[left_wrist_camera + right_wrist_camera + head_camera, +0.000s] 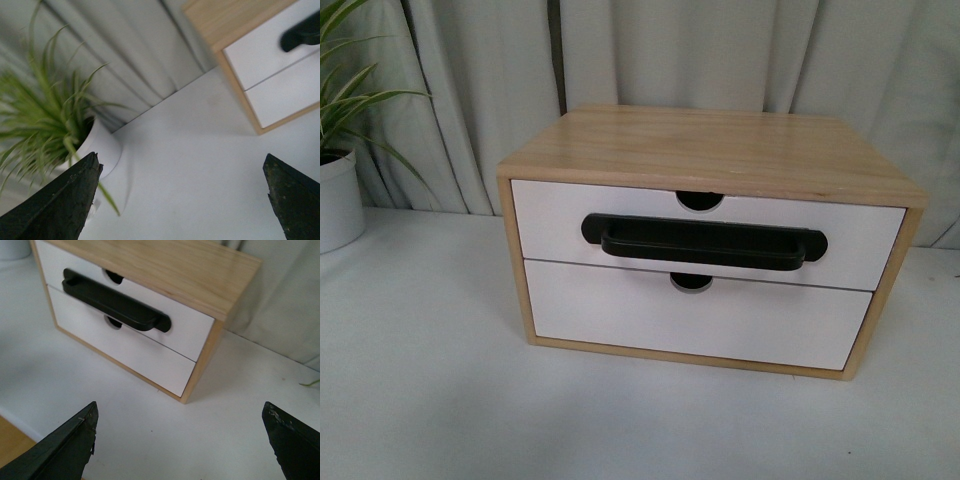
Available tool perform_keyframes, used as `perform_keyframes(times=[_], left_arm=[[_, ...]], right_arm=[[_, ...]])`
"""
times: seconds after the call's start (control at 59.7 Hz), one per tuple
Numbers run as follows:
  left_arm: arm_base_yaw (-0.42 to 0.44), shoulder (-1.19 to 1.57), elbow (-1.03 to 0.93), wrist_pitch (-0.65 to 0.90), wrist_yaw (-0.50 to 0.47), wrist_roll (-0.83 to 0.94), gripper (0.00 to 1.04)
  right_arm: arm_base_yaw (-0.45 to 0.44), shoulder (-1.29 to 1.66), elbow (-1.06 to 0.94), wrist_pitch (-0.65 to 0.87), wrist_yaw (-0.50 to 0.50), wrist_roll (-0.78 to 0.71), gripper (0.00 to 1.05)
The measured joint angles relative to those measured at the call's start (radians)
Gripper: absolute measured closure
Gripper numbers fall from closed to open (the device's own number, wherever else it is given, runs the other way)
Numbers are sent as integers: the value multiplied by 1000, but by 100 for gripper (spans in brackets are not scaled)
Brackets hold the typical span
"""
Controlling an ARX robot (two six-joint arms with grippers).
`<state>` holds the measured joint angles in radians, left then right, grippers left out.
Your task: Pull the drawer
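A light wood cabinet (720, 145) stands on the white table, holding two white drawer fronts. The upper drawer (550, 225) carries a long black bar handle (705, 243) and a half-round notch (700, 200) in its top edge; it sits flush and closed. The same drawer (190, 332) and handle (115, 302) show in the right wrist view, and a corner of the drawer (260, 52) in the left wrist view. My left gripper (182, 197) is open over bare table, off the cabinet's left side. My right gripper (180, 440) is open over the table near the cabinet's right front corner. Neither arm shows in the front view.
A plain white lower drawer front (700, 320) has no handle. A potted plant in a white pot (338, 195) stands at the left, close to my left gripper's finger (60, 200). Grey curtains (470, 70) hang behind. The table's front edge (20, 427) shows in the right wrist view.
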<state>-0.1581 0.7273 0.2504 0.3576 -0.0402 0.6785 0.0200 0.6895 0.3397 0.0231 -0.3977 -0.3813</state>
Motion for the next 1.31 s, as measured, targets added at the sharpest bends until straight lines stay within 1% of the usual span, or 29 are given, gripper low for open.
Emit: perform_keyframes(times=[0.034,0.168,0.235,0.285,0.385,0.553,0.754,0.888,1.039,1.307], left_arm=[[0,65,46,-21,80,42,6],[-2,208,165,-94,244,175,6],[-9,282,230,-138,292,247,6],[-18,325,269,-170,304,288,6],[-56,425,361,-255,308,392,6],[-121,566,492,-401,308,514,6],[-172,724,645,-505,281,591,6],[-221,817,739,-514,264,607,6],[-258,904,816,-512,248,617,6],[-271,1006,921,-586,209,673,6]], right_arm=[[3,48,37,-12,-24,-52,9],[15,168,141,-69,-72,-198,9],[24,220,185,-94,-85,-262,9],[32,259,215,-105,-96,-303,9],[56,321,265,-130,-105,-363,9],[92,411,339,-182,-101,-457,9],[127,491,383,-212,-76,-573,9],[142,537,386,-211,-66,-620,9],[161,587,394,-169,-44,-642,9],[209,675,411,-89,-21,-651,9]])
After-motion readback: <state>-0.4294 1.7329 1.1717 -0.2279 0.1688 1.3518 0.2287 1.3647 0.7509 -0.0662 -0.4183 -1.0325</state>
